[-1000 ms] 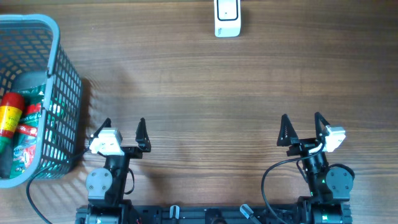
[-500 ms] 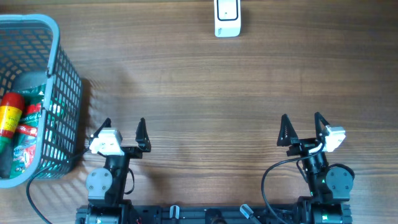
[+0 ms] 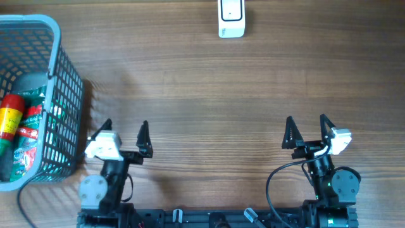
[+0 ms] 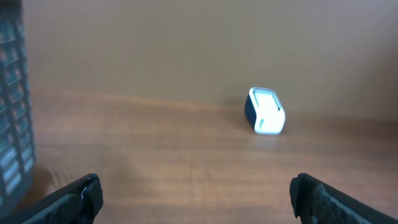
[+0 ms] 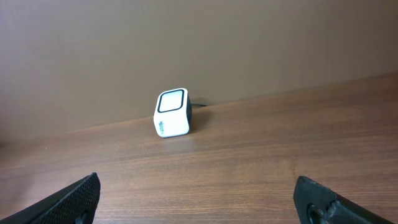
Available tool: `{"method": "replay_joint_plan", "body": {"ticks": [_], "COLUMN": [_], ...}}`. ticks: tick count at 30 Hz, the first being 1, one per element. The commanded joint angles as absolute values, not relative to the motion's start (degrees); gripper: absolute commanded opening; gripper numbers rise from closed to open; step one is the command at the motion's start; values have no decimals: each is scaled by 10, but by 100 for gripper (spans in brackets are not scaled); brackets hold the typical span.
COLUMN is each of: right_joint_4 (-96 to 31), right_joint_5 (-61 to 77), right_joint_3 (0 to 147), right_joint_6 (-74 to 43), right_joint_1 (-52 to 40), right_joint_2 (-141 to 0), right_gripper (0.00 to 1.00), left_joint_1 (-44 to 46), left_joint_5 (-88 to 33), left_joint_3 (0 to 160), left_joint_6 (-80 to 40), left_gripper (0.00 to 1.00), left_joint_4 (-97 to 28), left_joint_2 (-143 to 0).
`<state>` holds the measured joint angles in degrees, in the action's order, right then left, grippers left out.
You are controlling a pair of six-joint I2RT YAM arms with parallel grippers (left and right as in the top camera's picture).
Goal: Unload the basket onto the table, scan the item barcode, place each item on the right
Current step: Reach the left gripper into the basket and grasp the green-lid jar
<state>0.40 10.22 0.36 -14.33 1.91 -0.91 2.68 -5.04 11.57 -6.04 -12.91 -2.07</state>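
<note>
A white barcode scanner [image 3: 231, 18] stands at the far edge of the table; it also shows as the white box [image 4: 266, 111] in the left wrist view and the white box [image 5: 172, 112] in the right wrist view. Several packaged items [image 3: 19, 130], red, yellow and green, lie in the grey basket [image 3: 60, 69] at the far left. My left gripper [image 3: 125, 130] is open beside the basket's near right corner, nothing between its fingers. My right gripper [image 3: 307, 126] is open near the front right, empty.
The basket's mesh wall [image 4: 12, 112] fills the left edge of the left wrist view. A dark cable [image 3: 28, 202] runs off the basket's near corner. Bare wooden tabletop [image 3: 215, 95] lies between the grippers and the scanner.
My left arm has shifted slightly left, toward the basket. The right arm has not moved.
</note>
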Motion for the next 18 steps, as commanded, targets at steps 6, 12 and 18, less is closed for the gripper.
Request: {"method": "replay_joint_plan", "body": {"ticks": [6, 12, 18], "right_joint_4": [7, 7, 7], "right_joint_5": [94, 94, 94], "right_joint_3": [3, 3, 3], "right_joint_6": [-151, -151, -151], "right_joint_1": [15, 15, 15], "right_joint_2": [-12, -12, -12], "right_gripper": [100, 100, 100], "left_joint_1": [27, 27, 27], "left_joint_5": [-63, -96, -195], "left_joint_3": [326, 471, 519], "left_joint_6": [-70, -73, -73], "left_gripper": [100, 100, 100], "left_joint_4": [-258, -358, -470], "left_joint_2": [-171, -286, -337]}}
